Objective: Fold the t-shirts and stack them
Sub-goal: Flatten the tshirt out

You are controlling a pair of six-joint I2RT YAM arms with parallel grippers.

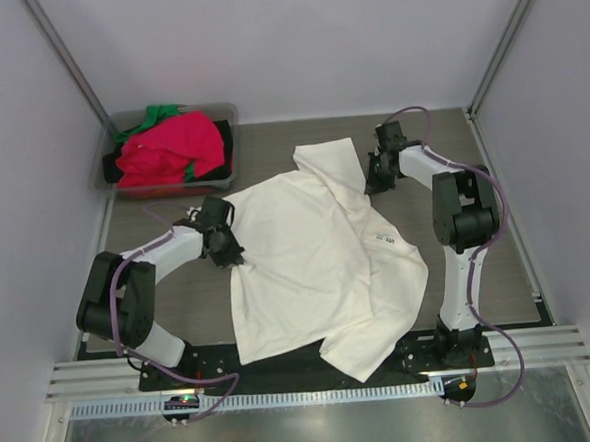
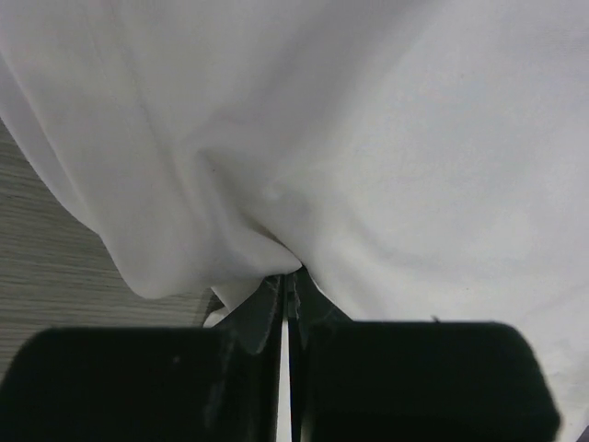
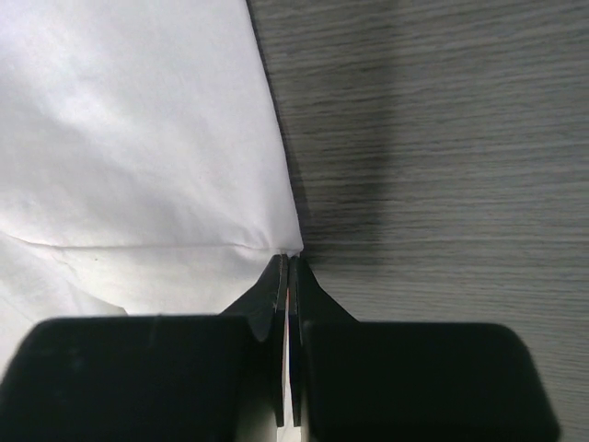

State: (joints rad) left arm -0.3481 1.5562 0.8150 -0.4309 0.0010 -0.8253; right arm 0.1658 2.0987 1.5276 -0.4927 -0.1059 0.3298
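Cream-white t-shirt (image 1: 318,270) lies spread mid-frame on the table (image 1: 195,307), with its near corner draped over the near edge. My left arm folds low at left, and the left gripper (image 1: 230,251) is pinched tight on the shirt's left edge. My right arm reaches up at right, the right gripper (image 1: 377,182) clamped on the edge by the sleeve. Only the wrist views show cloth between the closed tips. At upper left, a grey bin (image 1: 226,110) holds a pink-red t-shirt (image 1: 170,148) and a green t-shirt (image 1: 153,116).

Matt cream cloth t-shirt (image 1: 317,260) lies on a grey wood-grain table (image 1: 270,147).
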